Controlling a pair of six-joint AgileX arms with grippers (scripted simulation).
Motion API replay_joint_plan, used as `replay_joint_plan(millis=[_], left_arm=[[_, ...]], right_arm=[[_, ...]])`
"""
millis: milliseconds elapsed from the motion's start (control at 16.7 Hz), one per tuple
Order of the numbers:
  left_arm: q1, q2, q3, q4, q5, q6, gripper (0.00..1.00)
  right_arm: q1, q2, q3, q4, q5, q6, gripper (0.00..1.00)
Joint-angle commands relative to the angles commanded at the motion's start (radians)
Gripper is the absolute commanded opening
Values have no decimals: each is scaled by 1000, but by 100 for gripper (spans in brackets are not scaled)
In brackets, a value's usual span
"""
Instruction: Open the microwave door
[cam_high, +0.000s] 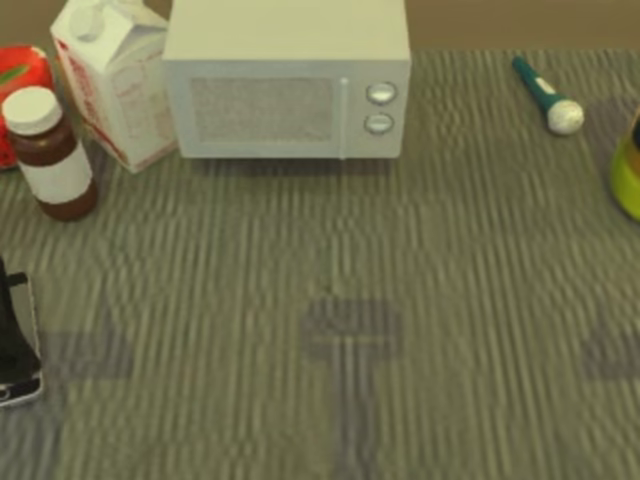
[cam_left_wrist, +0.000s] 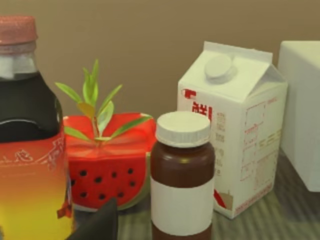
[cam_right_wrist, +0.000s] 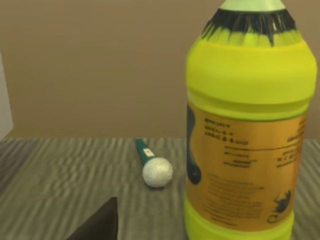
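The white microwave (cam_high: 290, 35) stands at the back middle of the table, facing forward. Its door (cam_high: 262, 108) with the grey mesh window is flat against the front, shut. Two silver knobs (cam_high: 380, 94) sit on the panel to the door's right. A side of the microwave (cam_left_wrist: 302, 110) shows in the left wrist view, and a white sliver of it (cam_right_wrist: 3, 100) in the right wrist view. Only the tip of my left gripper appears in the top view, at the left edge. A dark part of my left gripper (cam_left_wrist: 97, 225) pokes into its wrist view, well short of the microwave. My right gripper (cam_right_wrist: 100, 225) shows the same way.
A white milk carton (cam_high: 115, 80) leans close against the microwave's left side. In front of it stands a brown white-capped jar (cam_high: 50, 150), with a red watermelon-shaped pot (cam_high: 18, 75) behind. A dark-liquid bottle (cam_left_wrist: 27, 150) is near the left gripper. A teal microphone (cam_high: 548, 97) and yellow bottle (cam_high: 628, 170) are at right.
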Motion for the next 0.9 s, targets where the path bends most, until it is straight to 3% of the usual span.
replay_joint_plan(millis=[420, 900], left_arm=[[-54, 148, 153, -89, -24, -52, 100], [-264, 868, 900, -488, -129, -241, 100]], right_arm=[[0, 0, 0, 0, 0, 0, 100], [0, 0, 0, 0, 0, 0, 100]])
